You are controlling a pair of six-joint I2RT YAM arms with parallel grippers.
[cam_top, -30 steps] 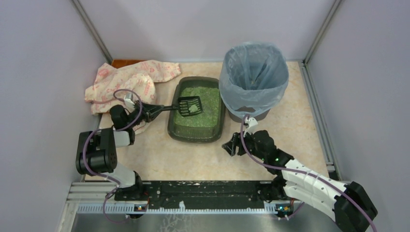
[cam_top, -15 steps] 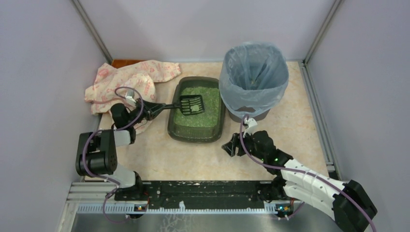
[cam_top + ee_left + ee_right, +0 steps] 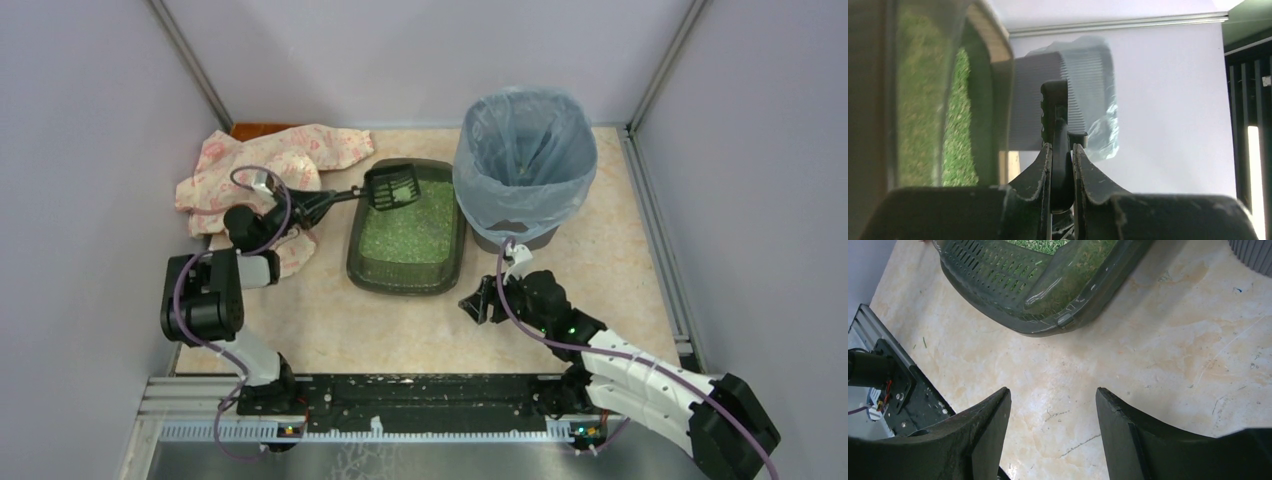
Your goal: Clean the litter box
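Observation:
The litter box (image 3: pixel 401 288), a shallow dark tray of green litter (image 3: pixel 408 232), lies mid-table. My left gripper (image 3: pixel 306 206) is shut on the handle of a black slotted scoop (image 3: pixel 391 187). The scoop is raised and tilted over the box's far-left corner, with a little green litter showing in it. In the left wrist view the fingers (image 3: pixel 1043 170) clamp the scoop handle (image 3: pixel 1062 172), with the box rim (image 3: pixel 979 95) on the left. My right gripper (image 3: pixel 478 303) stands open and empty above bare table, just off the box's near-right corner (image 3: pixel 1068 320).
A tall bin lined with a blue-grey bag (image 3: pixel 525 160) stands right of the box, seen also as the bin (image 3: pixel 1088 80) ahead of the scoop. A crumpled patterned cloth (image 3: pixel 265 168) lies at the far left. Grey walls enclose the table on three sides.
The left gripper has lifted the scoop out of the litter and drawn it toward the box's far-left corner, tilting it. The right arm has not moved.

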